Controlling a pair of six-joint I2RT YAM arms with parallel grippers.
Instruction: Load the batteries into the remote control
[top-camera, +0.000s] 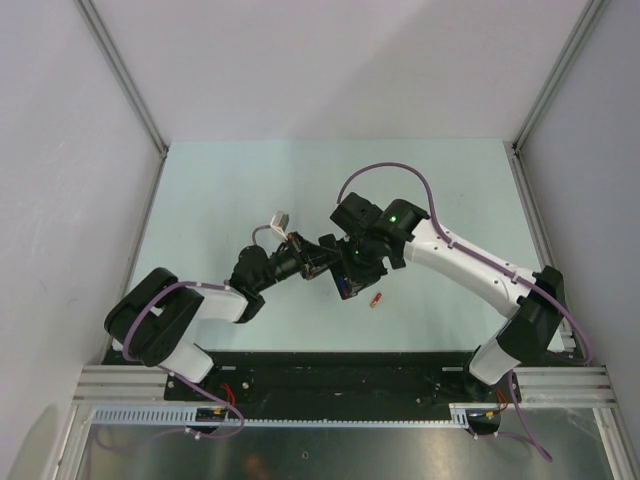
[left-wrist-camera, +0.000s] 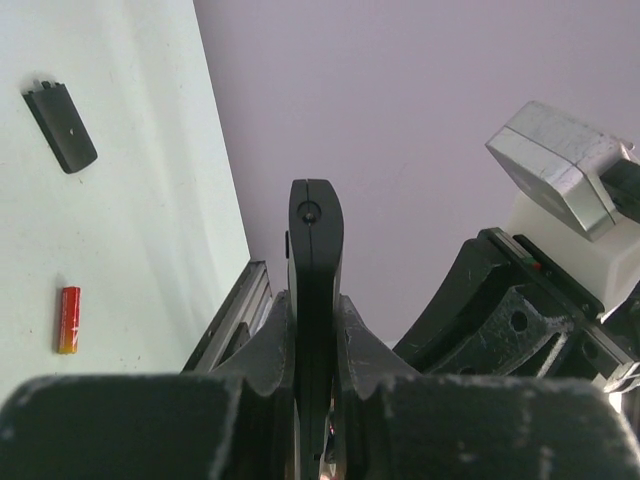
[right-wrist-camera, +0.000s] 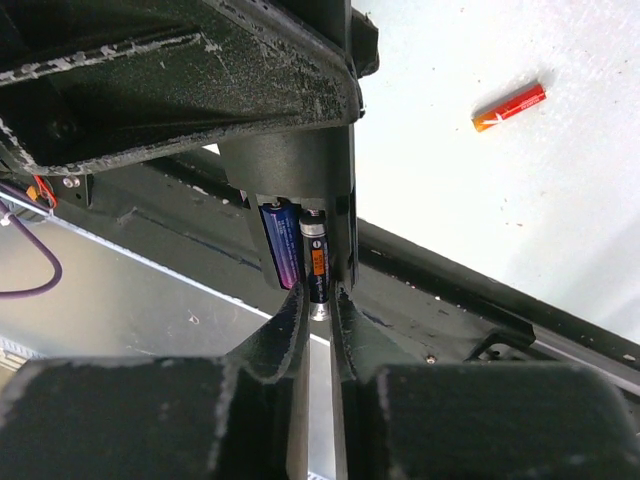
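Note:
My left gripper (left-wrist-camera: 315, 322) is shut on the remote control (left-wrist-camera: 315, 245), a slim black bar held edge-on above the table. In the right wrist view the remote control (right-wrist-camera: 295, 180) shows its open compartment with a blue battery (right-wrist-camera: 280, 250) seated in it. Beside it a dark battery with an orange mark (right-wrist-camera: 316, 262) sits partly in the compartment. My right gripper (right-wrist-camera: 318, 300) is pinched on its lower end. A red-orange battery (top-camera: 377, 300) lies loose on the table, also seen as the red-orange battery (right-wrist-camera: 510, 107) and the red-orange battery (left-wrist-camera: 68, 320). Both grippers meet at mid-table, the left gripper (top-camera: 308, 262) against the right gripper (top-camera: 350, 272).
A small black battery cover (left-wrist-camera: 60, 127) lies flat on the pale green table (top-camera: 250, 190). The right arm's wrist (left-wrist-camera: 520, 300) crowds close to the remote. A black and aluminium rail (top-camera: 340, 378) runs along the near edge. White walls enclose the table.

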